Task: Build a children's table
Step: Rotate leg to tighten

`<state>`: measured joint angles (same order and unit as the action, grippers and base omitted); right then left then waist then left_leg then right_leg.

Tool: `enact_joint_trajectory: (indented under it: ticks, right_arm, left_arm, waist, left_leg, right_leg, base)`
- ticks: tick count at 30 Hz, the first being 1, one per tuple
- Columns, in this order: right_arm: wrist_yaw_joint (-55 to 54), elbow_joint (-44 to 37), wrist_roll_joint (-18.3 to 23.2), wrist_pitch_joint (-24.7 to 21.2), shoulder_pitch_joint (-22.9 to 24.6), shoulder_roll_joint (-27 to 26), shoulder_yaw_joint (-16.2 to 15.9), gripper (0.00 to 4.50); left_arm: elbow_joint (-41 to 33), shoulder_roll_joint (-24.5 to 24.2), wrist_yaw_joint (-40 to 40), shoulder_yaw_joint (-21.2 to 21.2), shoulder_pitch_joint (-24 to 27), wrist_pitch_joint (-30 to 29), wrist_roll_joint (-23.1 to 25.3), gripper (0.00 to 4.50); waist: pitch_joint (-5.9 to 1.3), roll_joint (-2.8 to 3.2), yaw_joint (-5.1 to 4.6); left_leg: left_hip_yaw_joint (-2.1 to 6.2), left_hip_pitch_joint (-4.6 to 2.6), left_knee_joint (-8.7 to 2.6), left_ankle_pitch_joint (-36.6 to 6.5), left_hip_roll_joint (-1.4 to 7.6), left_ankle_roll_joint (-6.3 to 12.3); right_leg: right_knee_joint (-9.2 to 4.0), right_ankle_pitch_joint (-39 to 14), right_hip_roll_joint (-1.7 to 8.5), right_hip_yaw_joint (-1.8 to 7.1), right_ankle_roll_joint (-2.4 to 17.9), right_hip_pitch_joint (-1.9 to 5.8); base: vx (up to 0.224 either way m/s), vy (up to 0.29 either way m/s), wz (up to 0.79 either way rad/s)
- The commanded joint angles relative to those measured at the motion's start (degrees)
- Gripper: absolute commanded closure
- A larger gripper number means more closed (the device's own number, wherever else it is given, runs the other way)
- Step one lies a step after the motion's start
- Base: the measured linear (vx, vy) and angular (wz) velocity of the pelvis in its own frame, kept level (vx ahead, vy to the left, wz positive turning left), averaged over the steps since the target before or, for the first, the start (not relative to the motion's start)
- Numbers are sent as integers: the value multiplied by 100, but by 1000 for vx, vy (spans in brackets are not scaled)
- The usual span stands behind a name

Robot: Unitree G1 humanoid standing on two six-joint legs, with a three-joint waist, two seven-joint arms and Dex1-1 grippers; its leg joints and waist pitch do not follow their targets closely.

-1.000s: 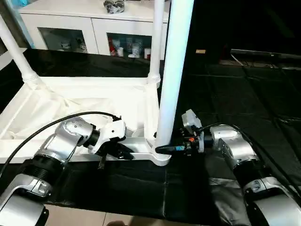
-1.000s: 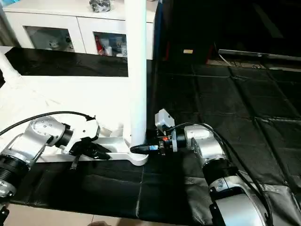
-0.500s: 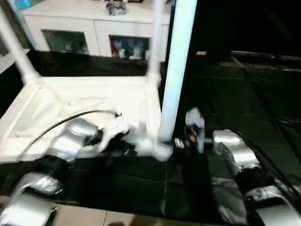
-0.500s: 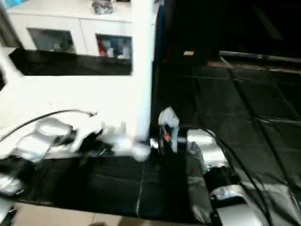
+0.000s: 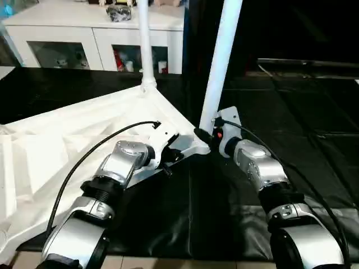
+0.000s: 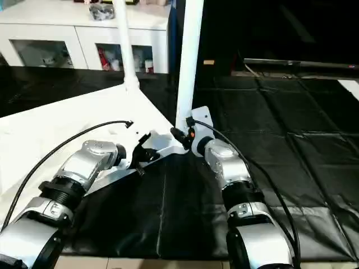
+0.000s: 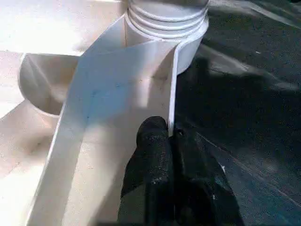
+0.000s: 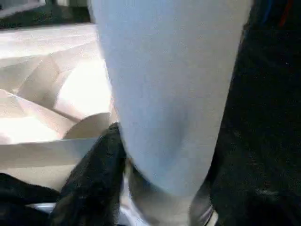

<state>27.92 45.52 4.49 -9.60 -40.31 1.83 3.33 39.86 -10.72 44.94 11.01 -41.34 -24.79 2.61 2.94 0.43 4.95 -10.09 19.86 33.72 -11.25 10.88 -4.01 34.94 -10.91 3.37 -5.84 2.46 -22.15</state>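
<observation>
White plastic tabletop [image 5: 67, 151] lies upside down on a black floor mat [image 5: 291, 112], at least three legs standing in its corner sockets. Left gripper [image 7: 170, 141] is pinched together on the rim's thin edge. Right gripper [image 8: 155, 183] clasps the near leg [image 5: 219, 67] at its base.

This looks like a room in a home that is used as a test area. Against the back wall stands a low white cabinet [image 5: 95, 42] with glass doors, and behind the glass are cups and small colourful items [image 5: 126, 60]. Some small objects [image 5: 119, 12] lie on top of it. The floor is covered with black padded mats [image 5: 291, 112], and a strip of light floor [image 5: 168, 263] shows at the near edge.
</observation>
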Motion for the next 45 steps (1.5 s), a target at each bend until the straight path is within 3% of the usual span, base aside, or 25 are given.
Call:
enact_joint_trajectory:
  ticks: [1, 2, 7, 11, 12, 15, 16, 17, 18, 22, 27, 32, 34, 39, 40, 43, 45]
  right_arm:
    - [572, 125, 169, -194, 81, -685, -573, 175]
    - [596, 125, 150, -130, 103, -641, -592, 153]
    - [821, 81, 59, 102, 191, -449, -656, 99]
    - [1378, -26, 82, 376, 380, -1, -612, 86]
    - [1470, -41, 99, 402, 402, 65, -580, 60]
    - [2109, -245, 342, 435, 513, 362, -433, 45]
    - [2431, -366, 410, 424, 566, 498, -456, 41]
    - [2502, -393, 423, 419, 577, 528, -464, 32]
    - [2716, -474, 451, 423, 610, 626, -500, 21]
    - [3343, -597, 490, 512, 630, 950, -585, 3]
    - [4204, -643, 640, 393, 557, 1262, -670, 3]
    - [4820, -662, 730, 328, 516, 1401, -821, 3]
    - [5027, -574, 727, 333, 454, 1408, -871, 3]
    - [5353, -411, 750, 345, 318, 1414, -957, 48]
    - [5413, -368, 728, 346, 291, 1420, -987, 74]
    - [5486, -323, 708, 375, 257, 1430, -1031, 82]
    - [5527, -310, 722, 359, 238, 1420, -1059, 117]
  left_arm:
    - [-205, 213, -385, -71, -349, 140, -52, 450]
    - [-251, 163, -309, -62, -306, 131, -56, 450]
    - [-361, -2, -12, 20, -202, 232, -65, 450]
    - [-455, -333, 514, 97, -54, 398, -90, 450]
    - [-462, -384, 591, 104, -34, 432, -91, 450]
    - [-481, -639, 996, 165, 51, 646, -107, 450]
    - [-500, -755, 1213, 199, 90, 741, -129, 450]
    - [-505, -781, 1262, 206, 99, 757, -135, 450]
    - [-528, -879, 1441, 236, 135, 889, -146, 450]
    - [-669, -1209, 2091, 384, 253, 1132, -210, 450]
    - [-901, -1600, 2924, 637, 429, 1461, -212, 450]
    - [-1032, -1856, 3428, 811, 534, 1669, -200, 450]
    - [-1079, -1957, 3594, 875, 569, 1745, -179, 450]
    - [-1189, -2076, 3834, 920, 613, 1798, -232, 450]
    - [-1235, -2109, 3870, 955, 618, 1835, -219, 450]
    - [-1337, -2154, 3914, 1009, 632, 1858, -200, 450]
    - [-1418, -2156, 3962, 1015, 657, 1829, -230, 450]
  waist:
    - [-381, 5, 28]
    - [-373, 28, 27]
    - [-363, 10, 25]
    - [-393, 12, 25]
    - [-402, 25, 25]
    - [-406, 33, 47]
    - [-412, 88, 81]
    - [-411, 71, 78]
    - [-413, 109, 86]
    - [-387, 66, 92]
    - [-389, 29, 175]
    - [-390, 50, 297]
    - [-396, 24, 315]
    - [-391, 4, 319]
    - [-391, 14, 326]
    - [-407, 8, 341]
    - [-408, -3, 339]
  left_leg:
    - [120, 19, -374, -659, 265, 303]
    - [119, 20, -374, -635, 271, 308]
    - [115, 12, -380, -812, 268, 269]
    - [108, 42, -354, -524, 278, 403]
    - [104, 41, -345, -474, 279, 450]
    - [99, 45, -330, -452, 281, 523]
    - [106, 60, -320, -429, 300, 561]
    - [104, 63, -326, -448, 301, 571]
    - [105, 61, -320, -480, 302, 557]
    - [96, 57, -339, -755, 306, 456]
    - [86, 51, -328, -601, 322, 481]
    - [80, 12, -331, -570, 352, 452]
    - [78, 20, -329, -562, 347, 430]
    - [81, 38, -330, -536, 337, 406]
    - [83, 37, -328, -522, 339, 404]
    - [79, 24, -321, -430, 347, 421]
    - [76, 34, -316, -408, 342, 431]
  right_leg:
    - [-455, -1146, 602, 379, 1000, 302]
    - [-451, -1095, 602, 380, 1039, 291]
    - [-486, -1353, 621, 388, 1005, 297]
    - [-395, -668, 601, 397, 1137, 302]
    - [-377, -484, 584, 391, 1196, 294]
    - [-359, -305, 590, 387, 1295, 301]
    - [-334, -192, 589, 381, 1314, 305]
    - [-343, -174, 578, 374, 1320, 306]
    - [-334, -161, 577, 370, 1344, 304]
    - [-382, -602, 581, 364, 1296, 301]
    - [-367, -731, 592, 375, 1259, 281]
    - [-356, -753, 592, 378, 1239, 229]
    - [-343, -749, 599, 379, 1235, 236]
    - [-348, -878, 602, 375, 1176, 240]
    - [-347, -894, 606, 377, 1168, 238]
    - [-318, -717, 595, 375, 1211, 224]
    - [-309, -639, 595, 375, 1230, 231]
  base:
    - [0, 0, 0]
    - [0, 0, 0]
    - [0, 0, 0]
    - [0, 0, 0]
    - [0, 0, 0]
    - [0, 0, 0]
    - [0, 0, 0]
    - [0, 0, 0]
    - [0, 0, 0]
    - [0, 0, 0]
    - [0, 0, 0]
    - [0, 0, 0]
    - [0, 0, 0]
    - [0, 0, 0]
    - [0, 0, 0]
    - [0, 0, 0]
    - [0, 0, 0]
